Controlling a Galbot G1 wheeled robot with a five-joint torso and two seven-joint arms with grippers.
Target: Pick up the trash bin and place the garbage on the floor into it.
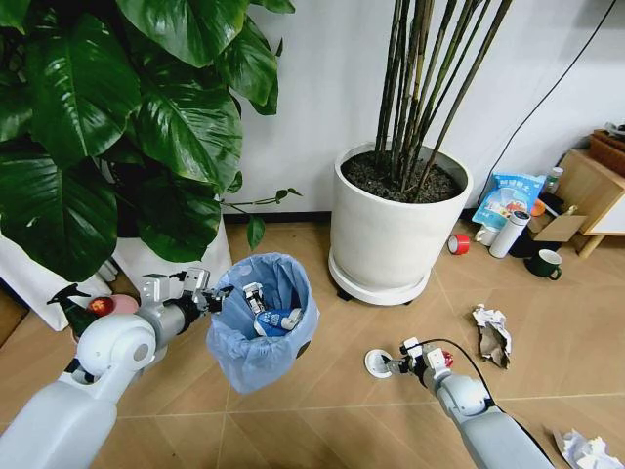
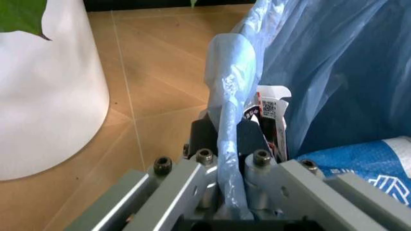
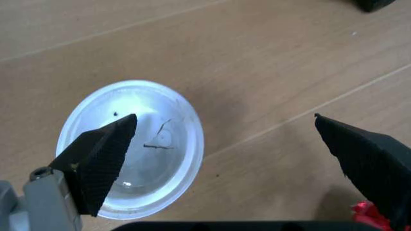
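One lid [image 3: 132, 147] pending: right gripper [image 1: 395, 362] spread wide above it, beside the bin [image 1: 262, 318].
Left gripper [image 2: 231, 192] clamps the bin's rim; next move likely needs descent to straddle the lid.

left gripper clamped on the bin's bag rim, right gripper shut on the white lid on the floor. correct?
Not quite. The right gripper is open, not shut: in the right wrist view its fingers stand wide apart over the white lid, which lies on the floor. The rest holds: the left wrist view shows the left gripper clamped on the bag rim of the trash bin.
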